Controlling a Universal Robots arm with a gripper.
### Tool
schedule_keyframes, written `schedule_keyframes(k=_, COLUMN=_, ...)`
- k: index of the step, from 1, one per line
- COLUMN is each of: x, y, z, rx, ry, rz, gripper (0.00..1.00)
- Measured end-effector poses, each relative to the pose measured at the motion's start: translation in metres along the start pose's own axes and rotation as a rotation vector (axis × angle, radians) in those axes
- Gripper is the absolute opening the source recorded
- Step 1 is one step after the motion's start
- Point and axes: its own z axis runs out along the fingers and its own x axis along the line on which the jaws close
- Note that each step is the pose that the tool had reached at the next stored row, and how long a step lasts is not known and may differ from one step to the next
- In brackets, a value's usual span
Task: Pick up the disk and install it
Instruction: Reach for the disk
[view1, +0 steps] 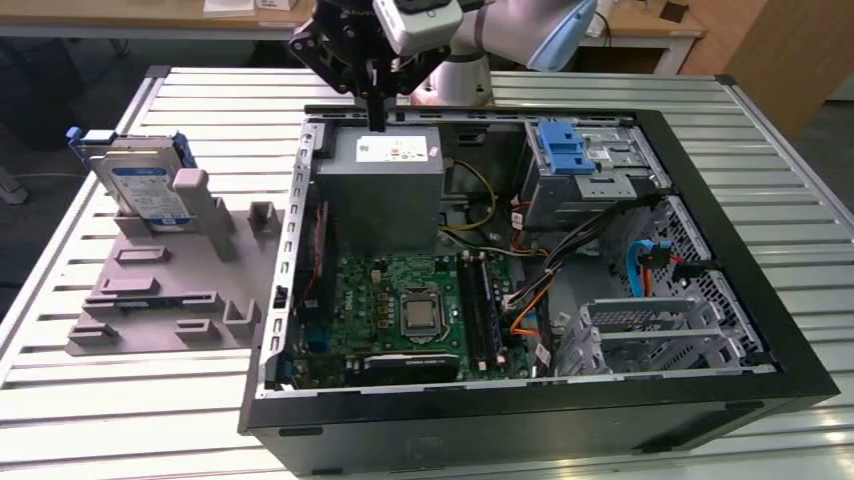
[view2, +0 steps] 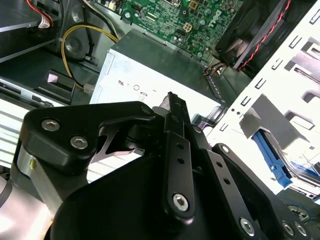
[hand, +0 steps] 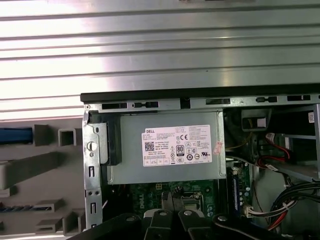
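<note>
My black claw hangs with its fingers pressed together and empty, over the large grey metal box with a white sticker at the far edge of the open black computer case. The flat silver disk in its blue plastic bracket stands upright in a grey plastic fixture on the slatted metal table. It is outside the case, well apart from my claw toward the exterior view's left.

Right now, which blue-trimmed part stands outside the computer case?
The disk, upright in the grey fixture at the exterior view's left; the metal cage with the blue latch sits inside the case.
</note>
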Motion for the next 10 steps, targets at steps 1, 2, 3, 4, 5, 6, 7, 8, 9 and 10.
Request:
schedule_keyframes(k=1, x=0.0010, y=0.0002, z=0.0000, rx=0.0001, ry=0.0001, rz=0.000, gripper=0.11)
schedule_keyframes(k=2, x=0.0018, y=0.0005, z=0.0001, rx=0.0001, ry=0.0000, rz=0.000, gripper=0.11)
schedule_keyframes(k=3, x=0.0026, y=0.0007, z=0.0001, rx=0.0000, ry=0.0000, rz=0.000, gripper=0.11)
schedule_keyframes(k=4, x=0.0034, y=0.0009, z=0.0002, rx=0.0000, ry=0.0000, rz=0.000, gripper=0.11)
schedule_keyframes(k=5, x=0.0041, y=0.0010, z=0.0002, rx=0.0000, ry=0.0000, rz=0.000, gripper=0.11)
schedule_keyframes(k=6, x=0.0047, y=0.0011, z=0.0003, rx=-0.0001, ry=-0.0001, rz=0.000, gripper=0.11)
schedule_keyframes(k=7, x=0.0054, y=0.0012, z=0.0004, rx=-0.0001, ry=-0.0001, rz=0.000, gripper=0.11)
schedule_keyframes(k=8, x=0.0061, y=0.0014, z=0.0004, rx=0.0000, ry=0.0000, rz=0.000, gripper=0.11)
schedule_keyframes(k=9, x=0.0067, y=0.0015, z=0.0004, rx=0.0000, ry=0.0000, rz=0.000, gripper=0.11)
schedule_keyframes(k=10, x=0.0074, y=0.0016, z=0.0005, rx=0.0000, ry=0.0000, rz=0.000, gripper=0.11)
